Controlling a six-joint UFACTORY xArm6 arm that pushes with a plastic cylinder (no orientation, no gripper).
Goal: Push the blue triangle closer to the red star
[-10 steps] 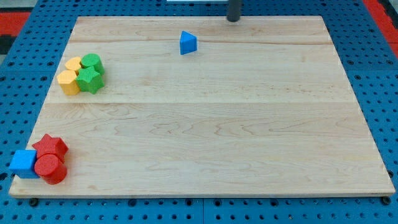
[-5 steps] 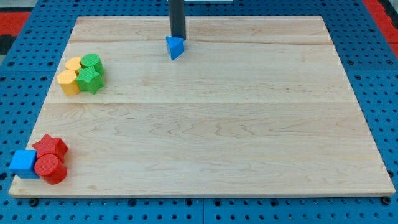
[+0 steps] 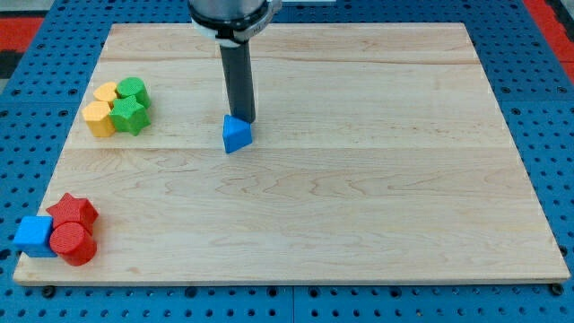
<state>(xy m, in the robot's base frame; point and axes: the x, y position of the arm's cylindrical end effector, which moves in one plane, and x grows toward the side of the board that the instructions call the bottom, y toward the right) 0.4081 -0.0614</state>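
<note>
The arm has no hand that opens or shuts. It ends in a dark rod, and my tip touches the top edge of the blue triangle. The blue triangle sits on the wooden bench, left of the middle. The red star is well apart from it, in the bottom left corner, touching a red cylinder and near a blue cube.

wooden board – blue triangle centre | green/yellow cluster left | red star bottom-left
</note>
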